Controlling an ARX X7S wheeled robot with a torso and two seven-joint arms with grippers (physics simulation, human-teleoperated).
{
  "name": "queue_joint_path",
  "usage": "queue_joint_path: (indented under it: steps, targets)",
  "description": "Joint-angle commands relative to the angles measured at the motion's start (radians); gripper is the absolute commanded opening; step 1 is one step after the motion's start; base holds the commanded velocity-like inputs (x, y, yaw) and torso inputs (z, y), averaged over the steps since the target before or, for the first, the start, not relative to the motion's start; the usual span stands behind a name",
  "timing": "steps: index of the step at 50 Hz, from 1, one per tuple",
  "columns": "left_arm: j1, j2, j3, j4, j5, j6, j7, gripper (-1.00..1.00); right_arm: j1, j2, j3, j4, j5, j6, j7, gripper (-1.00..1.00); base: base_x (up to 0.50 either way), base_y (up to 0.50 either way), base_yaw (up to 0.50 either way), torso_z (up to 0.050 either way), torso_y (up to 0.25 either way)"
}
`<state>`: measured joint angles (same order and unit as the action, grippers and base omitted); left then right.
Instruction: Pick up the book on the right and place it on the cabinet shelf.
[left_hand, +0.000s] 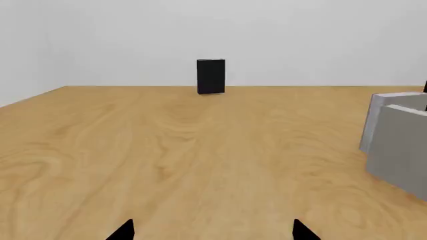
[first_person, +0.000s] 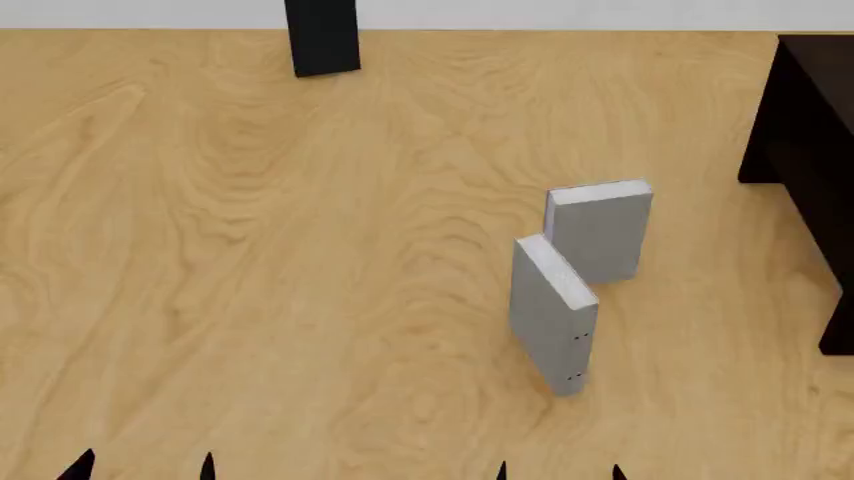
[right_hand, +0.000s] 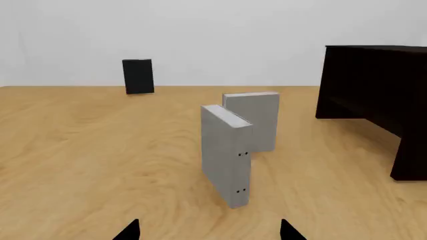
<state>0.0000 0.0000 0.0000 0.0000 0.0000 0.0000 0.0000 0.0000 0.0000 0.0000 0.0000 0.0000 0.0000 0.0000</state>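
Two plain light grey books stand upright close together on the wooden table. The book farther right faces me with its cover. The other grey one stands edge-on just in front of it. Both show at the border of the left wrist view, the nearer one largest. The very dark cabinet stands to their right; its shelf is lost in the dark. My left gripper and right gripper are open, empty, well short of the books.
A black-covered book stands upright at the table's far edge, left of centre. The wooden tabletop stretches bare between my grippers and the books. A white wall runs behind the far edge.
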Motion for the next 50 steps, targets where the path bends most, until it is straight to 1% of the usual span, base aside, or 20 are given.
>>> queue_joint_path:
  steps: [1, 6, 17, 18, 24, 29, 32, 35, 40, 41, 44, 48, 50]
  targets:
    - [0.0, -0.01, 0.011, 0.0, 0.0, 0.0, -0.011, 1.0, 0.0, 0.009, -0.013, 0.0, 0.009, 0.0, 0.013, 1.0, 0.0, 0.0, 0.0, 0.0, 0.0]
    - [-0.008, -0.028, 0.027, -0.005, -0.038, -0.01, -0.028, 1.0, -0.001, 0.028, -0.029, -0.009, 0.034, 0.009, 0.031, 1.0, 0.0, 0.0, 0.0, 0.0, 0.0]
    - [-0.006, -0.052, 0.057, 0.01, -0.06, -0.019, -0.061, 1.0, 0.001, 0.056, -0.05, -0.03, 0.066, 0.031, 0.059, 1.0, 0.0, 0.0, 0.0, 0.0, 0.0]
    - [-0.015, -0.053, 0.045, 0.101, -0.109, -0.08, -0.052, 1.0, 0.007, 0.065, -0.053, -0.116, 0.076, 0.115, 0.057, 1.0, 0.0, 0.0, 0.0, 0.0, 0.0]
    - [-0.092, -0.075, 0.057, 0.254, -0.141, -0.195, -0.058, 1.0, 0.068, 0.092, -0.05, -0.264, 0.096, 0.245, 0.069, 1.0, 0.0, 0.0, 0.0, 0.0, 0.0]
    - [-0.159, -0.094, 0.06, 0.327, -0.151, -0.254, -0.065, 1.0, 0.165, 0.124, -0.041, -0.352, 0.098, 0.351, 0.081, 1.0, 0.0, 0.0, 0.0, 0.0, 0.0]
    - [-0.215, -0.1, 0.036, 0.391, -0.191, -0.321, -0.076, 1.0, 0.243, 0.139, -0.021, -0.399, 0.114, 0.421, 0.087, 1.0, 0.0, 0.0, 0.0, 0.0, 0.0]
    - [-0.251, -0.114, 0.026, 0.424, -0.203, -0.358, -0.086, 1.0, 0.275, 0.155, -0.016, -0.425, 0.116, 0.452, 0.089, 1.0, 0.0, 0.0, 0.0, 0.0, 0.0]
    - [-0.347, -0.148, -0.025, 0.513, -0.259, -0.466, -0.099, 1.0, 0.357, 0.192, 0.009, -0.498, 0.142, 0.556, 0.081, 1.0, 0.0, 0.0, 0.0, 0.0, 0.0]
    - [-0.371, -0.165, -0.028, 0.532, -0.252, -0.49, -0.105, 1.0, 0.374, 0.203, 0.012, -0.513, 0.14, 0.57, 0.082, 1.0, 0.0, 0.0, 0.0, 0.0, 0.0]
    - [-0.421, -0.183, -0.068, 0.572, -0.293, -0.551, -0.112, 1.0, 0.427, 0.217, 0.043, -0.553, 0.163, 0.65, 0.086, 1.0, 0.0, 0.0, 0.0, 0.0, 0.0]
    - [-0.492, -0.199, -0.144, 0.637, -0.359, -0.646, -0.141, 1.0, 0.493, 0.267, 0.065, -0.603, 0.158, 0.731, 0.091, 1.0, 0.0, 0.0, 0.0, 0.0, 0.0]
    - [-0.528, -0.226, -0.163, 0.671, -0.37, -0.69, -0.152, 1.0, 0.534, 0.29, 0.07, -0.62, 0.157, 0.776, 0.09, 1.0, 0.0, 0.0, 0.0, 0.0, 0.0]
